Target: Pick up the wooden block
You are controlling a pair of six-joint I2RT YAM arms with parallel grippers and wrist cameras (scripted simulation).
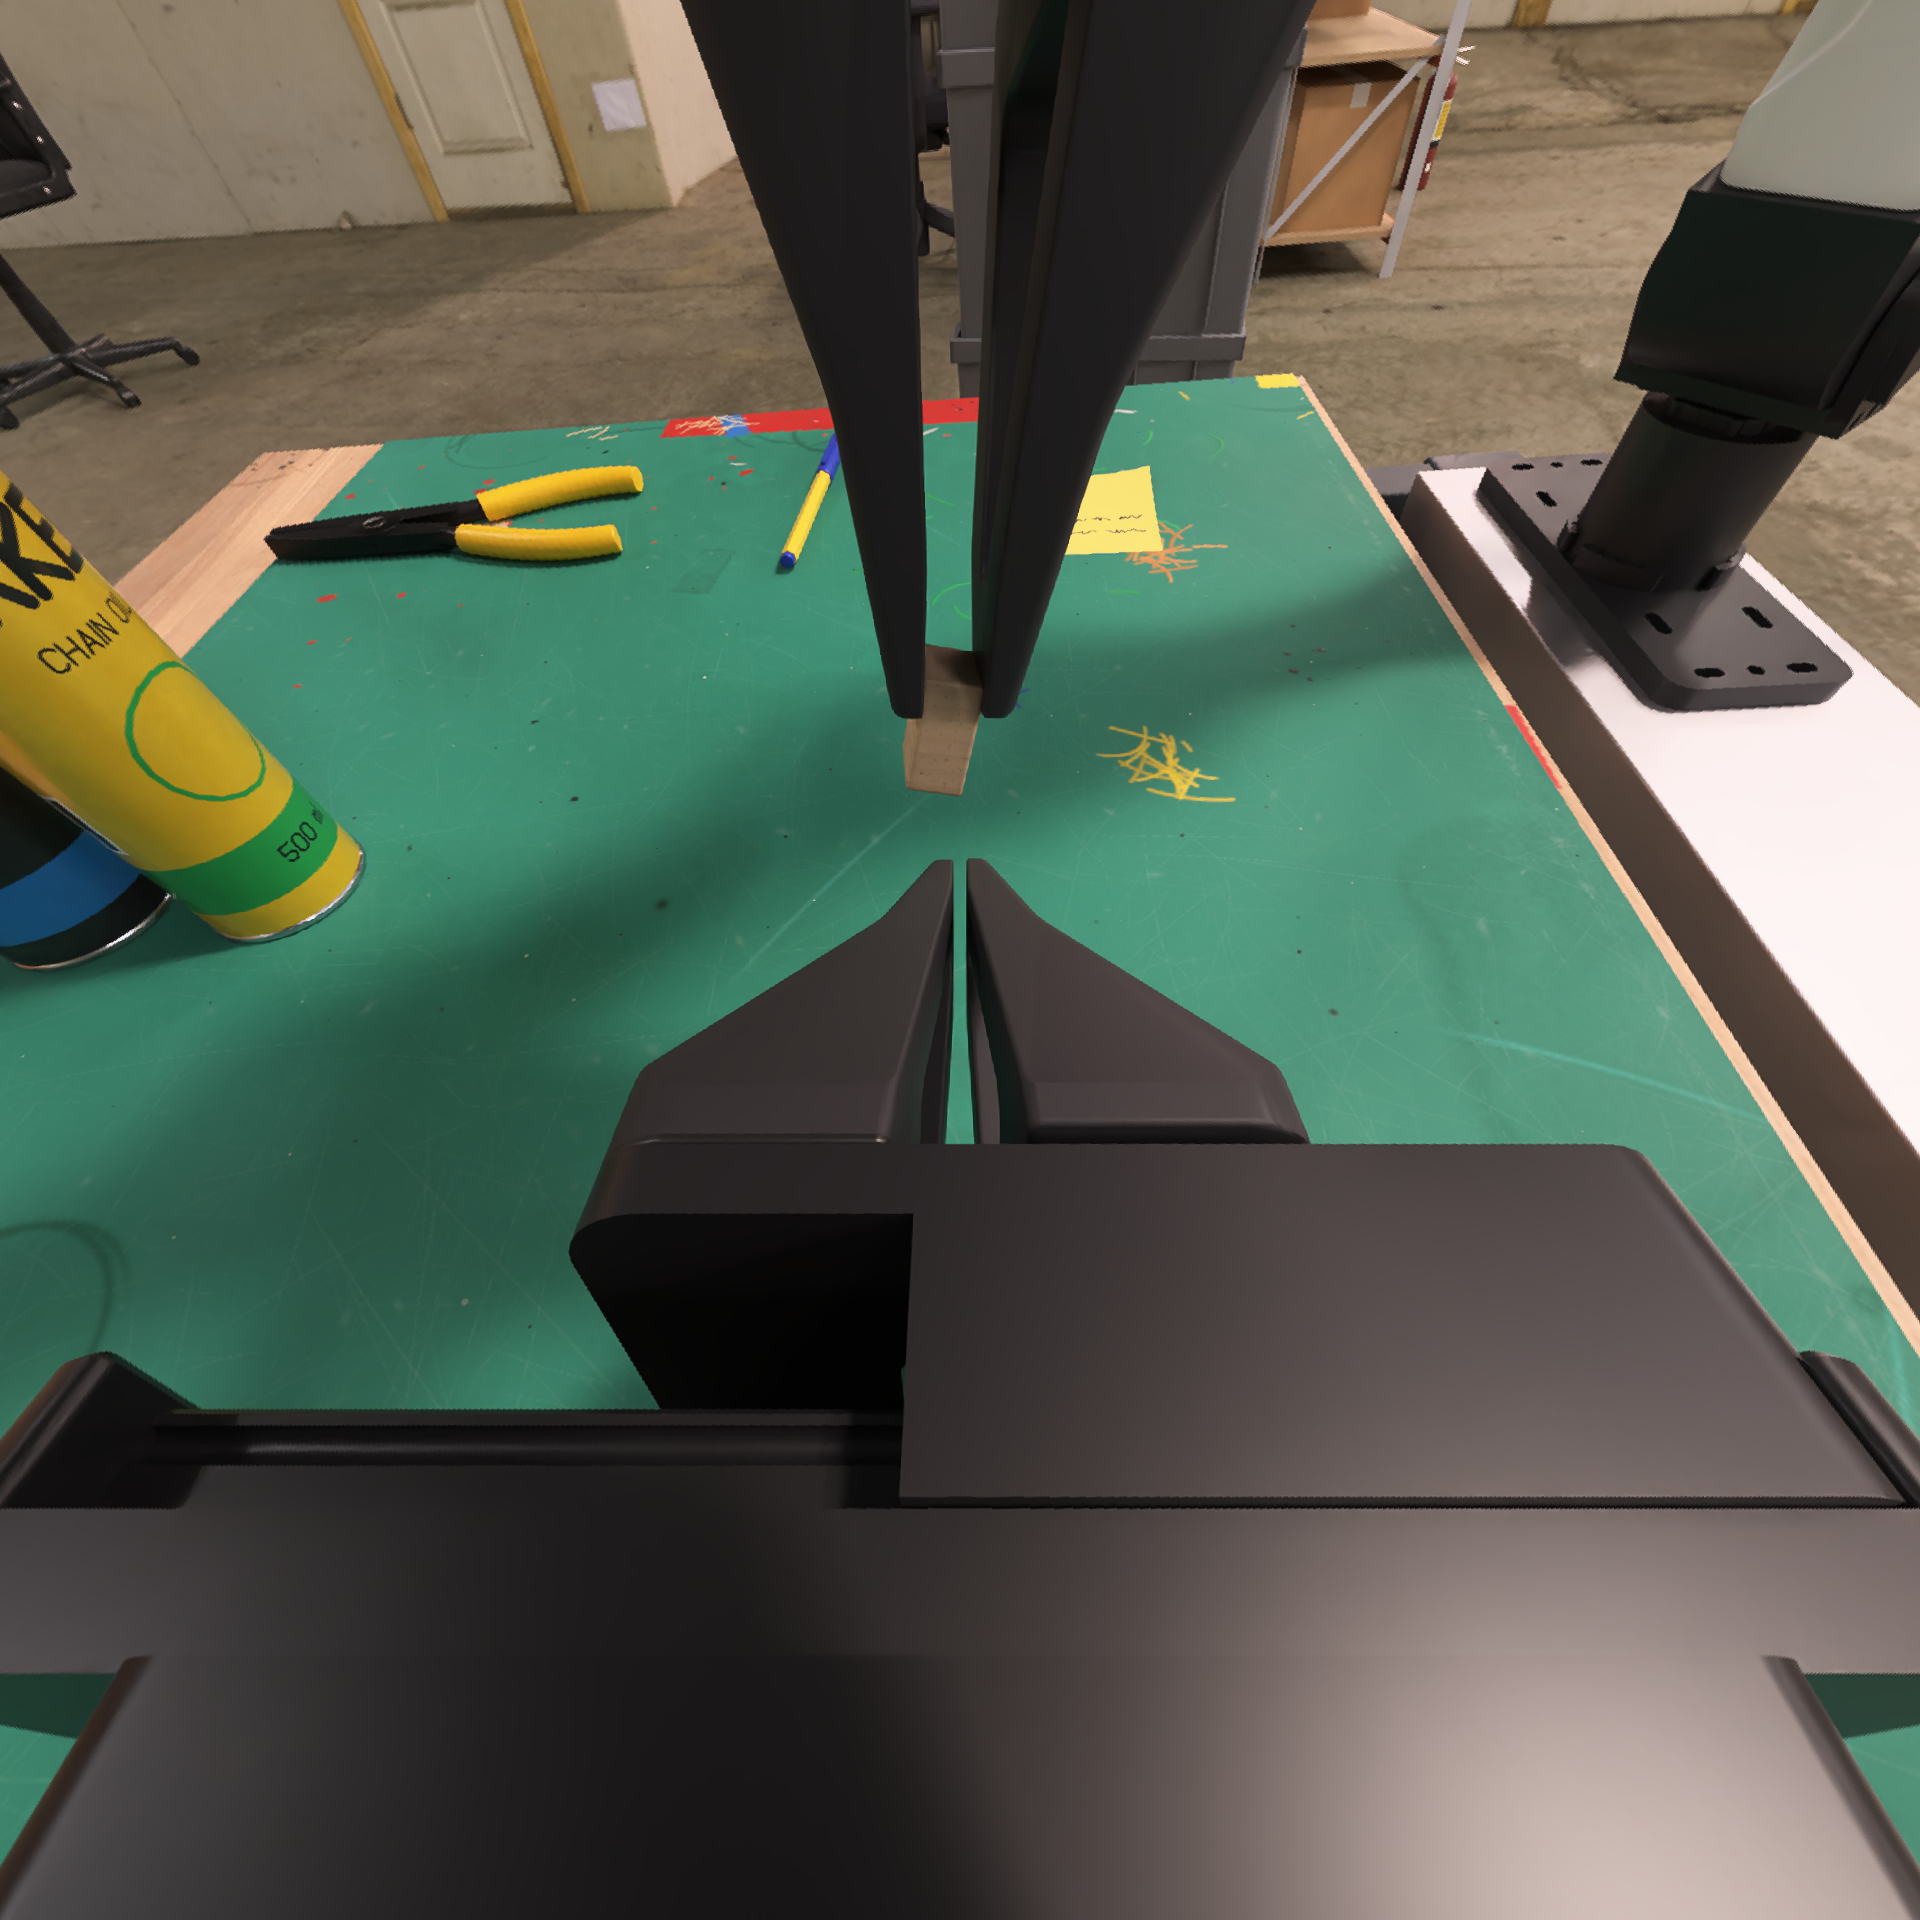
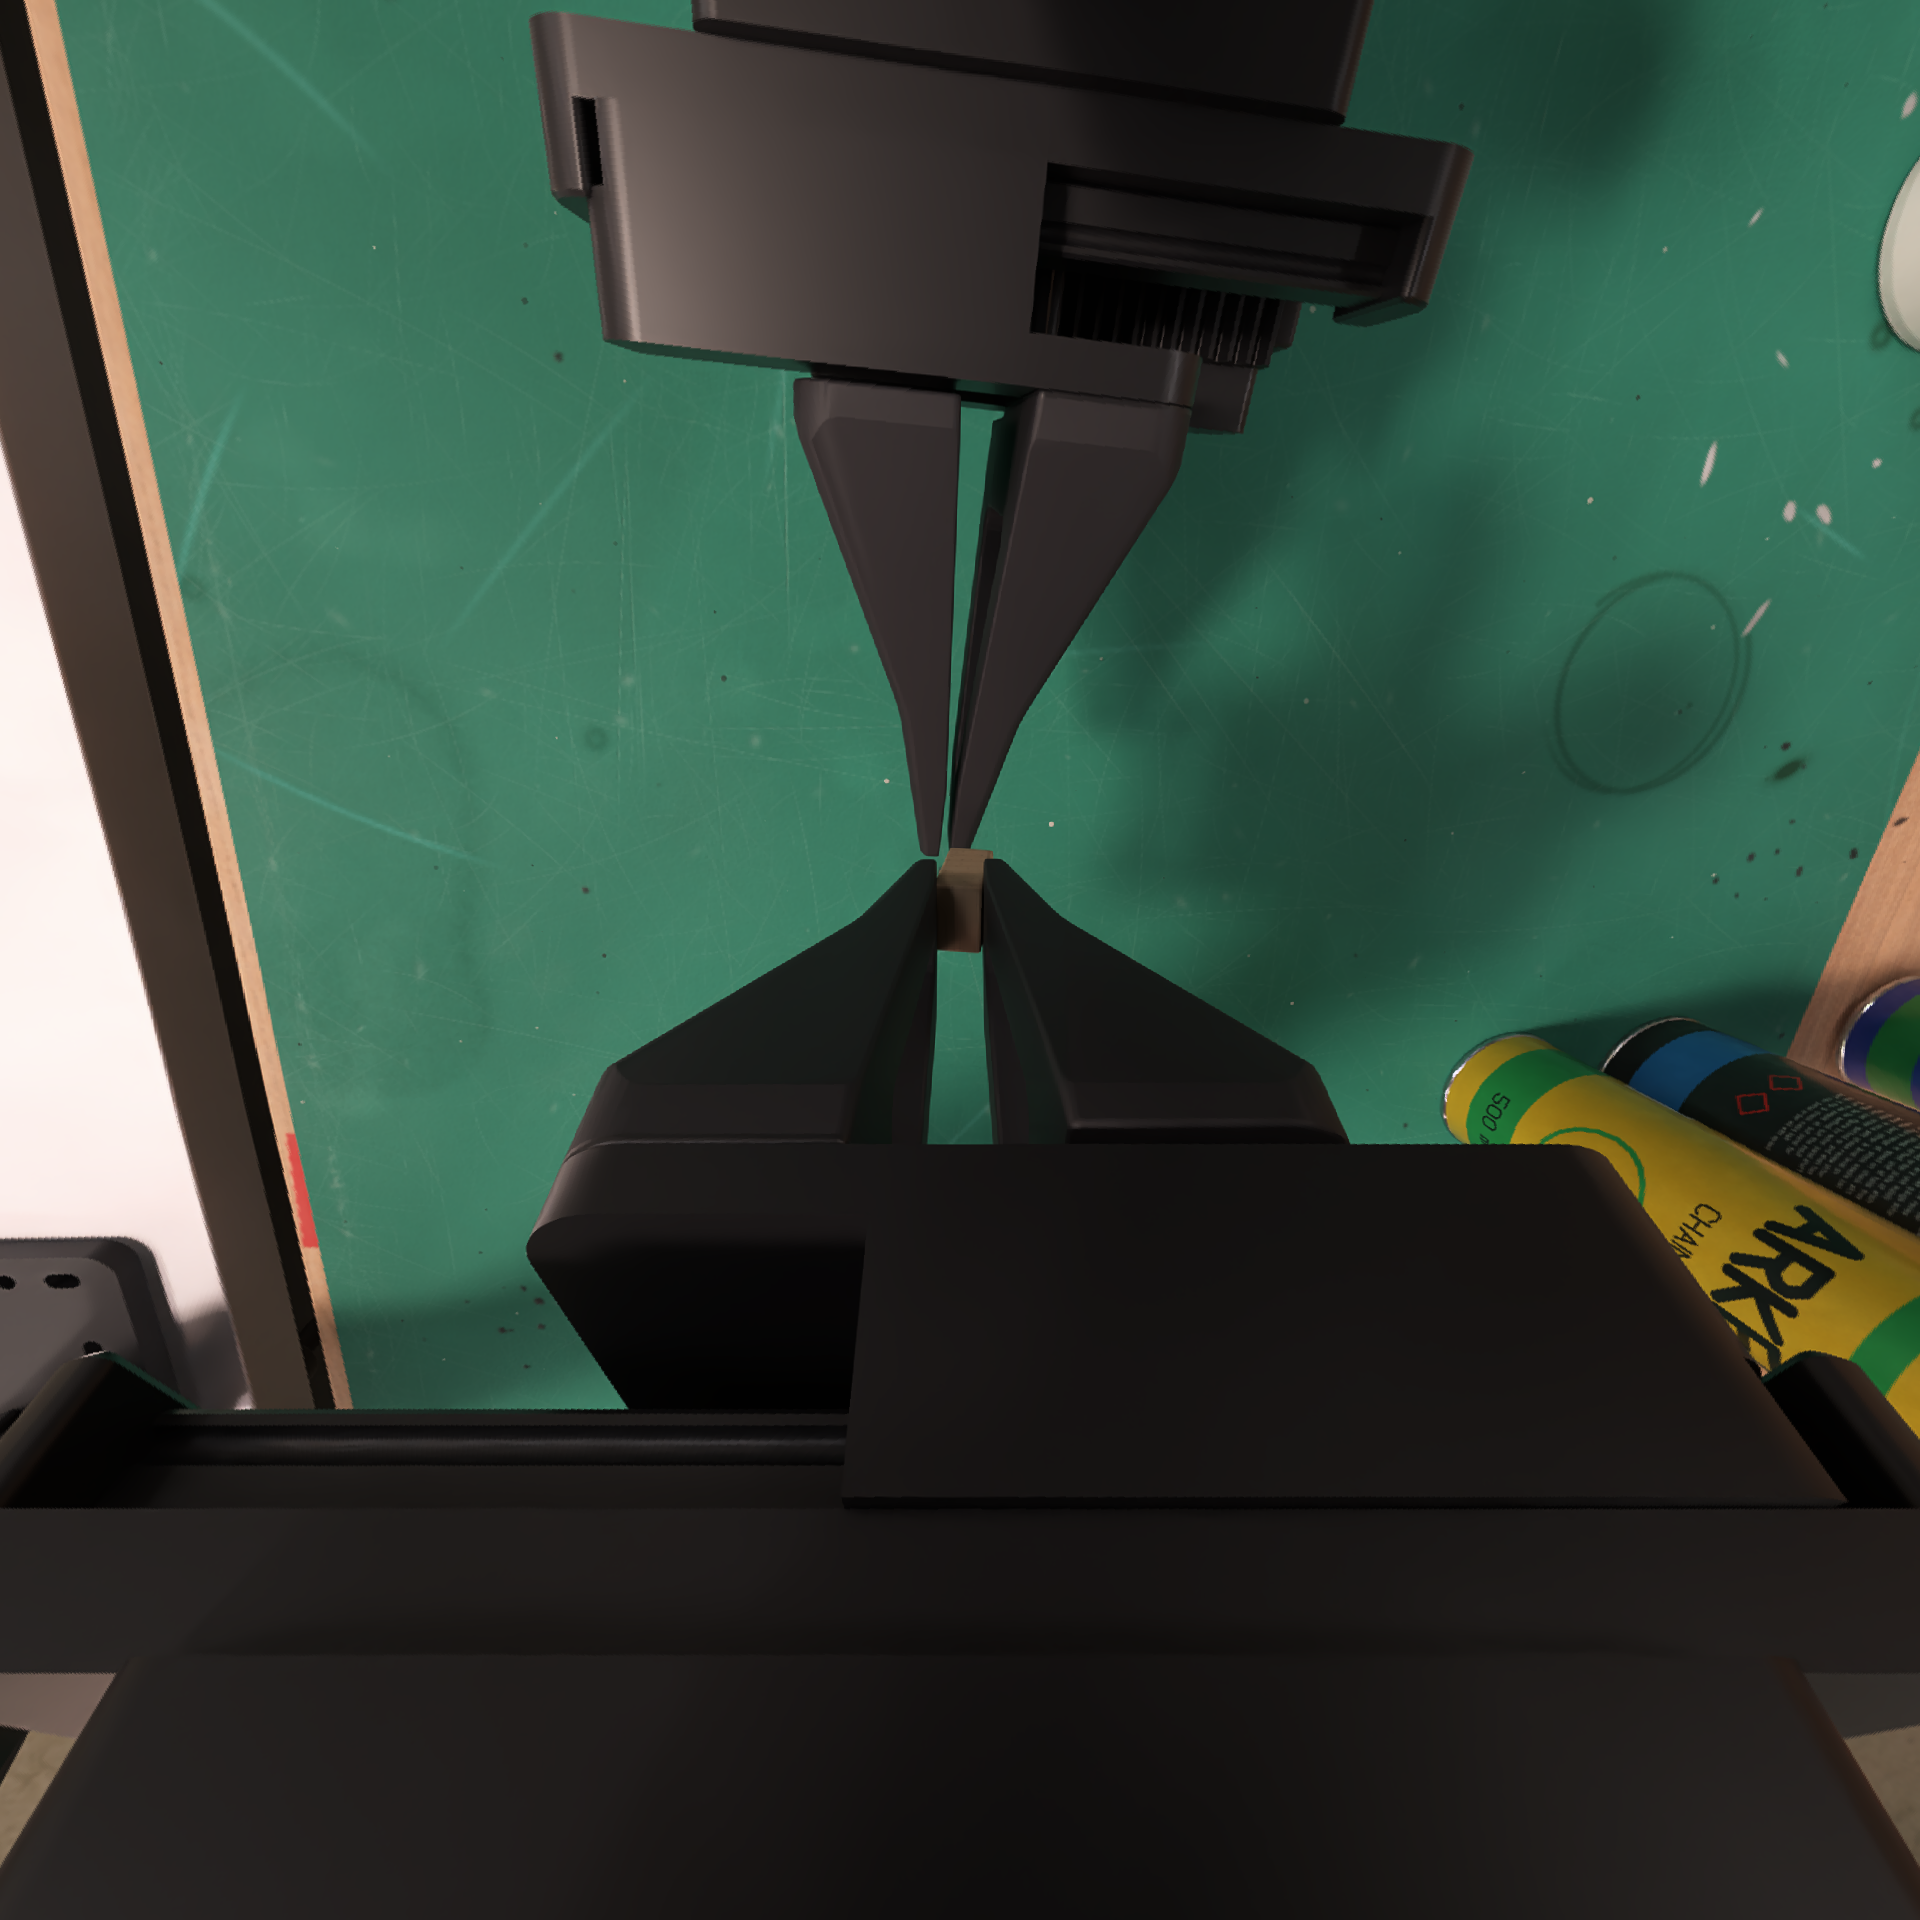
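Wooden block (image 1: 940,727) hangs above the green mat (image 1: 520,1039), clamped between the right gripper (image 1: 951,712) descending from above; the left gripper (image 1: 959,868) rests just before it, jaws closed and empty. Right wrist view confirms the right gripper (image 2: 960,883) pinching the block (image 2: 959,902), the left gripper's (image 2: 945,836) tips just beyond it.

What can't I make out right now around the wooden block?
- Left wrist view: wooden block's top, hidden between the right hand's fingers.
- Both views: how high the block is above the green mat is unclear.
- Left wrist view: yellow can's top, cut off by the edge.
- Pen's far end: behind the right hand.
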